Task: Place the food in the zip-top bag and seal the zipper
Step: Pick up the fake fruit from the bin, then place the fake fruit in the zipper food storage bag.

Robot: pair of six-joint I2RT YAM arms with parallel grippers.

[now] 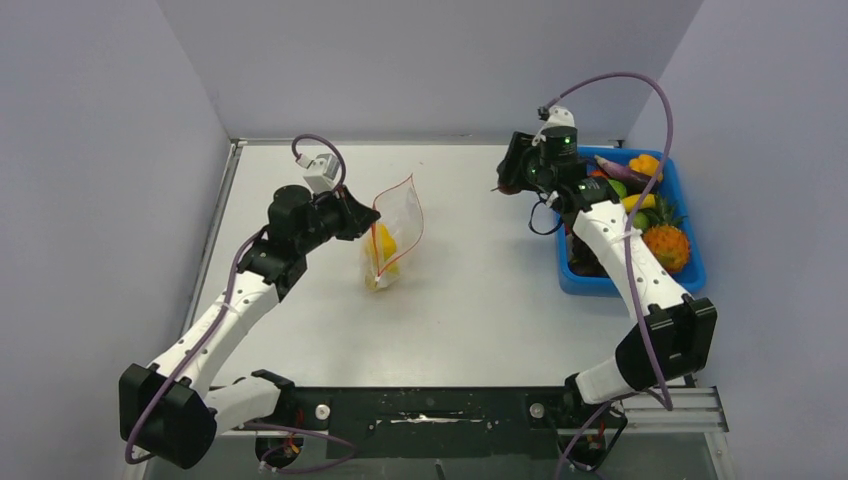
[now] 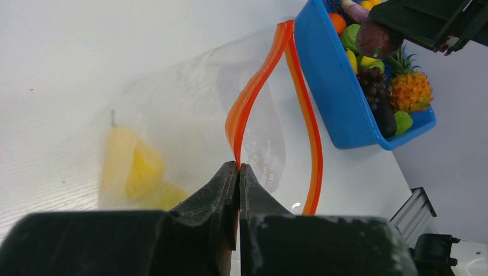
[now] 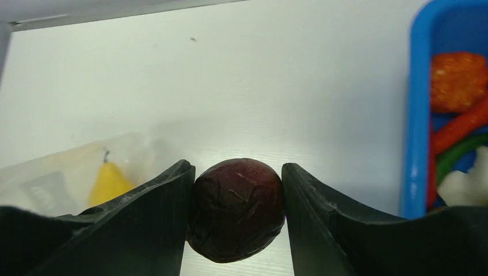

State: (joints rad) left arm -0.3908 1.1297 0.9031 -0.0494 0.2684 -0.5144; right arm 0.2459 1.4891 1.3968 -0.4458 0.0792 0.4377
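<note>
The clear zip-top bag lies mid-table with its mouth held open. My left gripper is shut on one side of the red zipper; its tips pinch the strip. Yellow food lies inside the bag. My right gripper is shut on a dark red round fruit and holds it above the table, between the bag and the blue bin. The fruit also shows in the left wrist view. A yellow pear shows through the bag.
A blue bin stands at the right edge with more food: a pineapple, grapes, and green, orange and yellow pieces. Grey walls close in the left, back and right sides.
</note>
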